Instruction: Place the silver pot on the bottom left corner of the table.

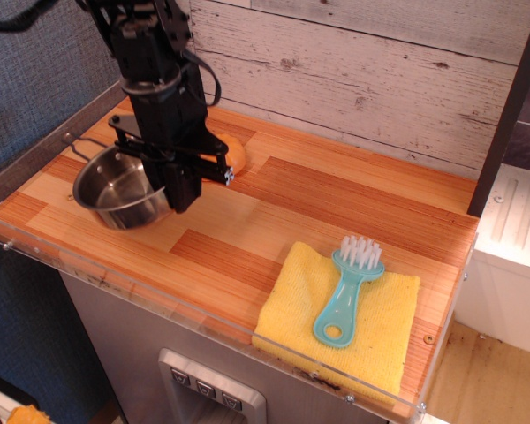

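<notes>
Steel like the silver pot [115,189] is light, rigid and slick, so you grip its thin rim. The gripper [178,183] pinches that rim now, holding the pot over the table's [327,203] left side.

the gripper [166,181] covers the pot's [113,187] right rim, so its fingertips and grip cannot be made out. the arm hides most of an orange object [234,152]. the table's [336,203] right corner is in view.
</notes>
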{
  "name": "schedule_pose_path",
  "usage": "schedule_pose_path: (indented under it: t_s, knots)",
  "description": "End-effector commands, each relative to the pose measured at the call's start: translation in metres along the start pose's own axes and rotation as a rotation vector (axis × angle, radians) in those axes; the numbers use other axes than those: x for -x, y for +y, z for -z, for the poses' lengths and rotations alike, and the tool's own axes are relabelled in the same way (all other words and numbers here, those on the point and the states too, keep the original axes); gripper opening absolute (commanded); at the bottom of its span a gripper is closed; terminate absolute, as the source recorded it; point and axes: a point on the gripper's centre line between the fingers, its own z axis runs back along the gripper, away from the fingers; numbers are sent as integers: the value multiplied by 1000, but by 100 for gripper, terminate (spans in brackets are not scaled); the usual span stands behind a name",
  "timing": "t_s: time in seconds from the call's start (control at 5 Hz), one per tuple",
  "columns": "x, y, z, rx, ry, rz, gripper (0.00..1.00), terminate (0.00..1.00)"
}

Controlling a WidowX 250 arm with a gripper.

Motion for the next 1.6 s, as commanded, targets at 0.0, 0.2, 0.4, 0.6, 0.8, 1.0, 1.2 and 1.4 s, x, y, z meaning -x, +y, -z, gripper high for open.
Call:
schedule_pose_path:
  t_s: [0.0,0.2,0.4,0.6,0.8,1.0,1.2,1.4]
  knots:
    - [-1,12,15,-48,40,-6,0,0]
    - [4,13,27,-27,77,-14,0,0]
    - [10,12,33,-19,102,-18,0,0]
    - [13,11,35,-18,111,-18,0,0]
    - [13,5,30,-22,103,-5,100,0]
    - [12,1,24,-26,86,7,100,0]
    - [10,-1,13,-13,58,-1,100,0]
    - [10,-5,-1,-1,18,-20,100,0]
